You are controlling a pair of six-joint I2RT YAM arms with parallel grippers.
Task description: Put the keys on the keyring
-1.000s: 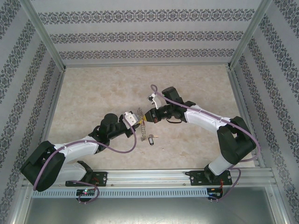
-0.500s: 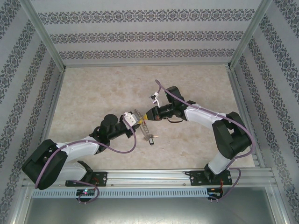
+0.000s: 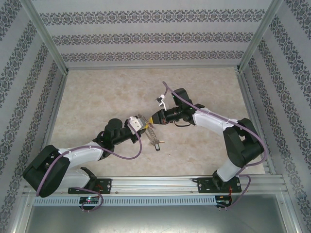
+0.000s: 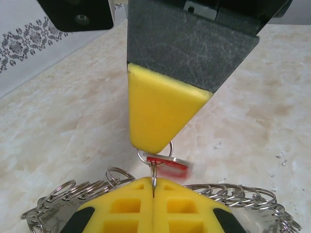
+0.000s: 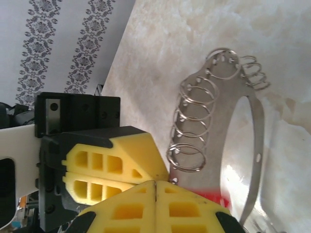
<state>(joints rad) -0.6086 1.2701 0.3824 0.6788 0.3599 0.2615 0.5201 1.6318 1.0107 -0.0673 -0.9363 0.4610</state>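
Both pincers are closed and meet tip to tip at the centre of the top view; the left gripper (image 4: pixel 153 189) clamps the keyring (image 4: pixel 243 195), whose loose rings fan along the lower edge of its wrist view; the right gripper (image 5: pixel 155 189) appears to pinch the small ring of the red-tagged key (image 4: pixel 167 163); the dark-tagged key (image 3: pixel 157 144) sits at the keyring's lower end. Expect light, stiff, slick metal that swings freely; grip the flat tag or ring, not the blade.

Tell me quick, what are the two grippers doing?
Left gripper: closed, pinching a ring of the keyring.
Right gripper: closed on the red-tagged key.
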